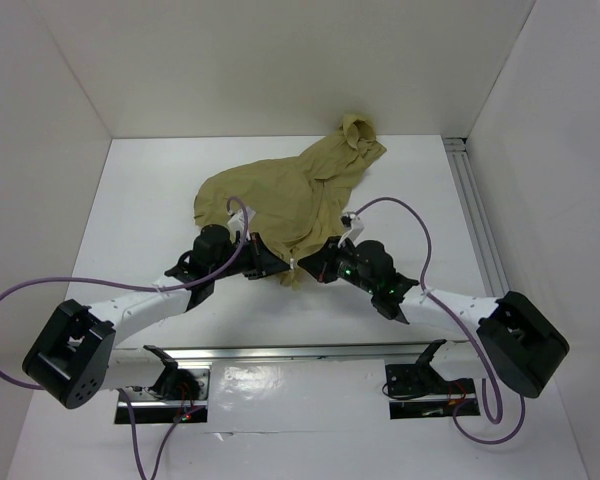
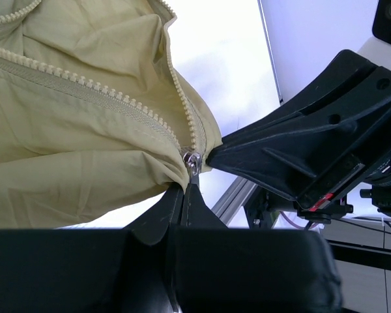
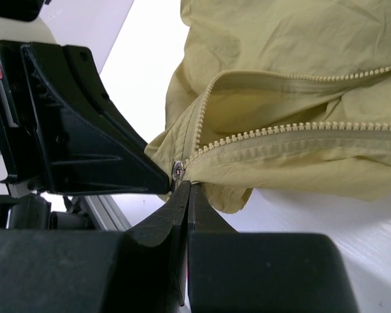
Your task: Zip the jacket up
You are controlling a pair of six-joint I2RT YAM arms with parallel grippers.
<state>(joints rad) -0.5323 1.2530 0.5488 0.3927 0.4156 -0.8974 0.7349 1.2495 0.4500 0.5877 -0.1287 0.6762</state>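
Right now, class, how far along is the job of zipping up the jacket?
Done: the silver metal slider sits at the bottom hem of the olive-tan thin fabric jacket, both rows of cream zip teeth entering it. In hand: the left end effector and right end effector are shut at that hem beside the slider. Still to do: the rows gape apart above it, so the whole pull-up remains.

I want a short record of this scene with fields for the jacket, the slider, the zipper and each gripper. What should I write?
jacket: olive-tan, crumpled on the white table, hood toward the far side
slider: at the bottom hem, between the two gripper tips
zipper: open; the two rows of teeth part just above the slider
left gripper: shut, pinching the hem just under the slider
right gripper: shut on the hem at the slider
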